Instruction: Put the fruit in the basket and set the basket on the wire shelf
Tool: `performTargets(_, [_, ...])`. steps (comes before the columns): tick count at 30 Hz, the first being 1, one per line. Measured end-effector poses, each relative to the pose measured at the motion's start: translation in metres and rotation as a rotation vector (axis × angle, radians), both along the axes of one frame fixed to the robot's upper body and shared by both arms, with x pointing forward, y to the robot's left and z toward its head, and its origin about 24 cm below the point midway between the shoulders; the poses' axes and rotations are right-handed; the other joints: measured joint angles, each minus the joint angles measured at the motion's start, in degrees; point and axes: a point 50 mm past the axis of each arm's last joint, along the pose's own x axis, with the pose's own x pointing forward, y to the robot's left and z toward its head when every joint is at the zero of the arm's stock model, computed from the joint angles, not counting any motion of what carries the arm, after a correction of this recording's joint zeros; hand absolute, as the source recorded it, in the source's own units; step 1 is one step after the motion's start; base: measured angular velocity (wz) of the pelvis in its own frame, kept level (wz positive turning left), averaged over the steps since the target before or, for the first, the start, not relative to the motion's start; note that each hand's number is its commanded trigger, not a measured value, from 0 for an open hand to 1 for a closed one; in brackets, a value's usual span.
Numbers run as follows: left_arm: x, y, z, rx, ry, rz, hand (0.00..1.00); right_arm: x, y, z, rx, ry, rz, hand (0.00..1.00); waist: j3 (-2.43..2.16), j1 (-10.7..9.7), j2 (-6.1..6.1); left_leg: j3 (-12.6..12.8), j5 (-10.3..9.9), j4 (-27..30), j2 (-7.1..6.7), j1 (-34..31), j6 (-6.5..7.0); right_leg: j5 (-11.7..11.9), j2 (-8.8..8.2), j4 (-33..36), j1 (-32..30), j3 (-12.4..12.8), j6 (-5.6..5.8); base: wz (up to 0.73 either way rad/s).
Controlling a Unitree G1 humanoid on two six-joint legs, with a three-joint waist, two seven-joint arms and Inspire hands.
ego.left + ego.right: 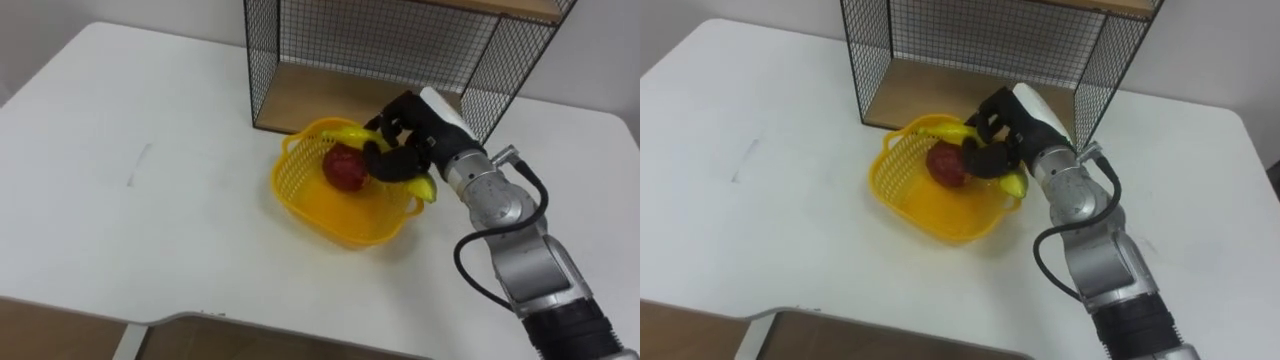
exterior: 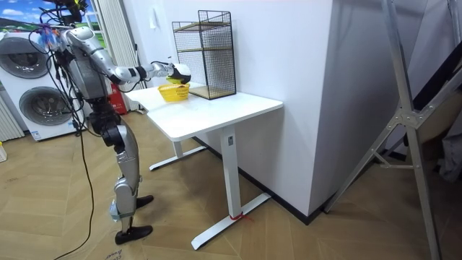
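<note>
Your right hand (image 1: pixel 402 142) is curled around the banana (image 1: pixel 348 131), over the far right rim of the basket (image 1: pixel 300 195). The basket stands on the table (image 1: pixel 150 120) just near the shelf (image 1: pixel 262 70), with the apple (image 1: pixel 345 168) inside. It looks light and a little flexible, so I think you should take it by the rim

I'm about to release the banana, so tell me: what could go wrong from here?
The banana in the right hand lies across the basket's rim, its tip outside; released, it might slip onto the table. The hand is close to the wire shelf's mesh and could catch it when pulling back.
</note>
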Motion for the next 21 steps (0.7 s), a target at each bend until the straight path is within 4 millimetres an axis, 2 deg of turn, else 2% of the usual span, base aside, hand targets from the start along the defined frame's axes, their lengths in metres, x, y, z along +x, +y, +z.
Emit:
performTargets(7, [-0.0006,-0.0005,-0.0003,-0.002,0.02,-0.02,0.0,0.0016,0.0007,0.0026,0.0,-0.014,-0.005,0.0,-0.01,0.87,-0.02,-0.23,0.0,0.4,0.0,-0.33,0.0,0.0,0.06,0.02,-0.04,0.0,0.0,0.02])
performTargets(21, [0.0041,-0.0008,0.0006,0.001,0.006,-0.024,0.0,0.0019,-0.0011,-0.0019,0.018,0.004,-0.018,0.0,0.0,0.77,0.03,-0.25,0.0,0.65,0.0,-0.41,0.0,0.0,0.06,0.02,-0.02,0.02,0.0,0.0])
